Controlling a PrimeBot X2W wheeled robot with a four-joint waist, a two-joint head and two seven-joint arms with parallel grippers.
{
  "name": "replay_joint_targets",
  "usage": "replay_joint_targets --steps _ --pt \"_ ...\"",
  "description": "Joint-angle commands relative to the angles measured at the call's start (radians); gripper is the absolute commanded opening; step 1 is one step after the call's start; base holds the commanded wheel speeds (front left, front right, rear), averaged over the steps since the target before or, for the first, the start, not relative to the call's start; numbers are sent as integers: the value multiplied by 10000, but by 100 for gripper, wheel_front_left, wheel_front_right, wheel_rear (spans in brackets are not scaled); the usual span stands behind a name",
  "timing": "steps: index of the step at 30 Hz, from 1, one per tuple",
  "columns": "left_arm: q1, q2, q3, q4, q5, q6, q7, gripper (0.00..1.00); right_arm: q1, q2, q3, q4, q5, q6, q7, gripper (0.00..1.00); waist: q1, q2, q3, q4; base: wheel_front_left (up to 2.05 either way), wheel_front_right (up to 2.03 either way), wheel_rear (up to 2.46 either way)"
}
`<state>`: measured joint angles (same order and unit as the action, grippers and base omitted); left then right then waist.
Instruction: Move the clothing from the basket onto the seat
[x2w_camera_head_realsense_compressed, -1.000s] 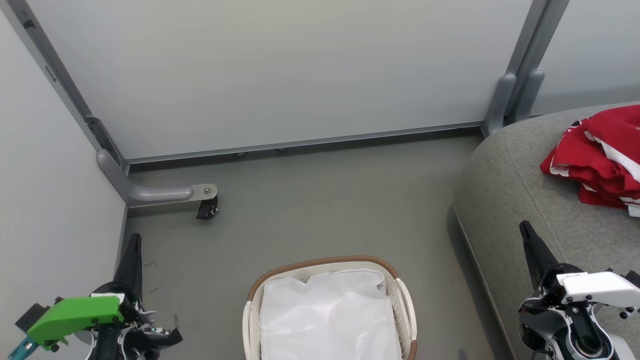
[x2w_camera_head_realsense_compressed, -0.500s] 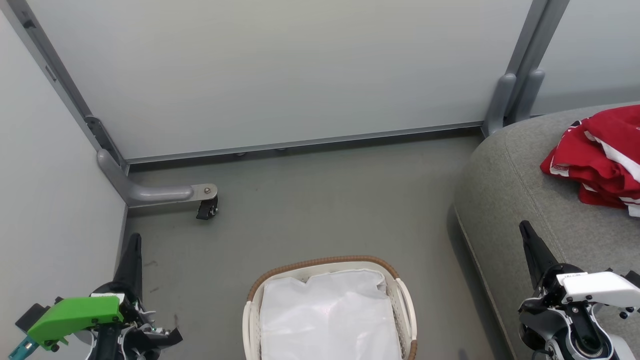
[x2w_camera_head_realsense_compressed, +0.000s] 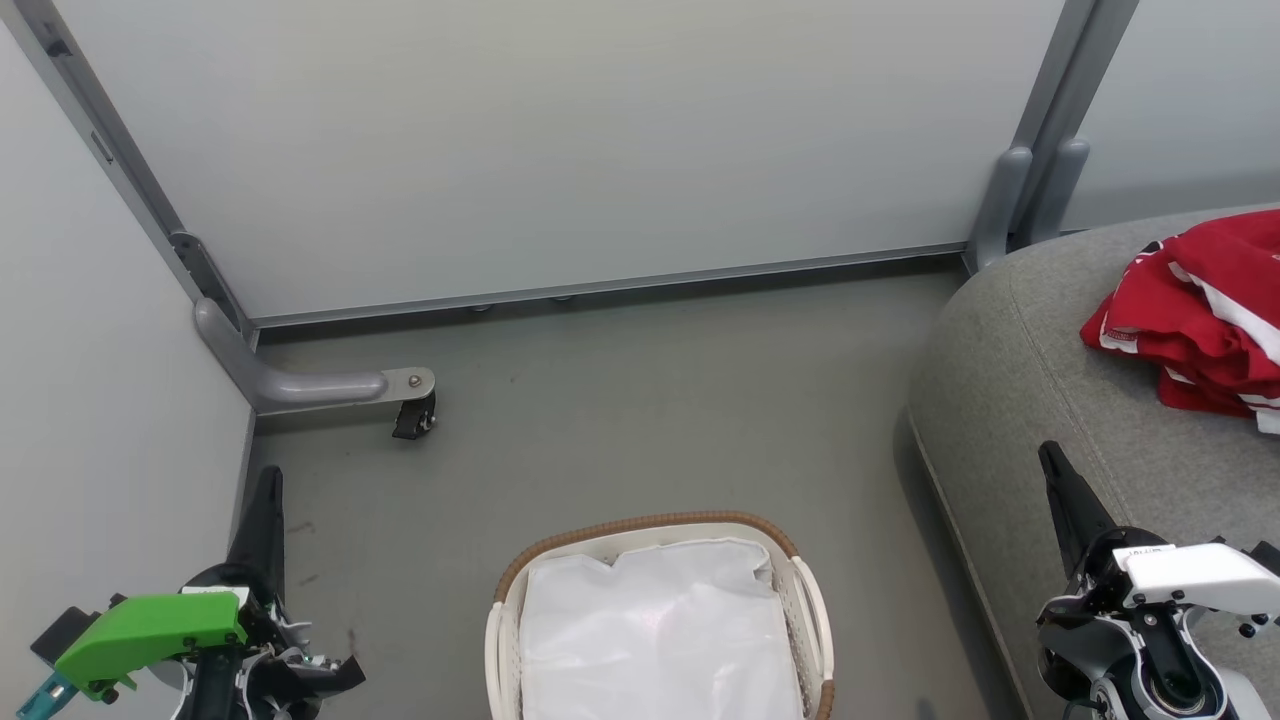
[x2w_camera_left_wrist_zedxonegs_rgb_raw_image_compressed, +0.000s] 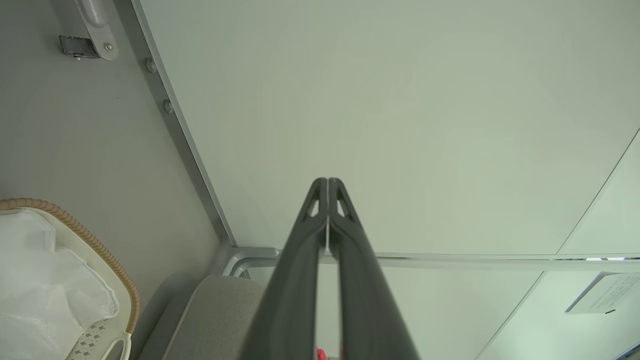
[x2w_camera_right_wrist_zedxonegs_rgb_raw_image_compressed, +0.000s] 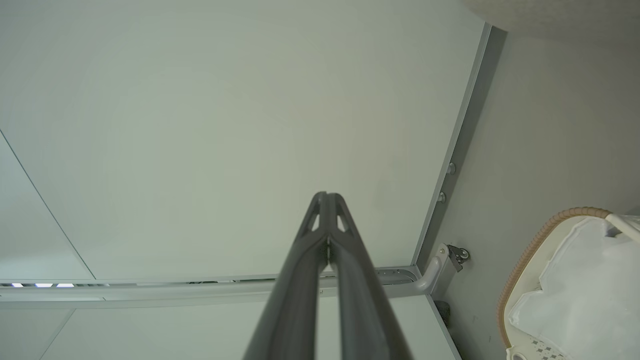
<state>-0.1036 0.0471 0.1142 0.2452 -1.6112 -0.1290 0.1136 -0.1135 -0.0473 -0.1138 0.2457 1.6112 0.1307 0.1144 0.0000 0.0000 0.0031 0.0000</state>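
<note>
Lying on the seat (x2w_camera_head_realsense_compressed: 1010, 380), the clothing (x2w_camera_head_realsense_compressed: 1190, 310) is outside the basket (x2w_camera_head_realsense_compressed: 640, 524); left claw (x2w_camera_head_realsense_compressed: 268, 478) and right claw (x2w_camera_head_realsense_compressed: 1049, 455) pinched closed, empty

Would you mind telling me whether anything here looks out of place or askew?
Nothing looks damaged or spilled. The clothing lies in a crumpled heap on the seat; the basket stands upright on the floor with its white liner inside.
</note>
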Motion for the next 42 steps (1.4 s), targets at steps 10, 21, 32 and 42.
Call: replay_joint_targets --steps 10,21,32,42 --pt "-95 59 19 -15 -35 -39 40 0 107 -56 -16 -39 35 0 29 0 0 0 0 0 0 0 0" --pt "-95 59 19 -15 -36 -39 40 0 108 -57 -16 -39 36 0 28 0 0 0 0 0 0 0 0" --pt "-95 59 18 -16 -36 -39 40 0 108 -57 -16 -39 36 0 28 0 0 0 0 0 0 0 0" --pt "-96 59 18 -16 -36 -39 40 0 108 -57 -15 -39 36 0 28 0 0 0 0 0 0 0 0"
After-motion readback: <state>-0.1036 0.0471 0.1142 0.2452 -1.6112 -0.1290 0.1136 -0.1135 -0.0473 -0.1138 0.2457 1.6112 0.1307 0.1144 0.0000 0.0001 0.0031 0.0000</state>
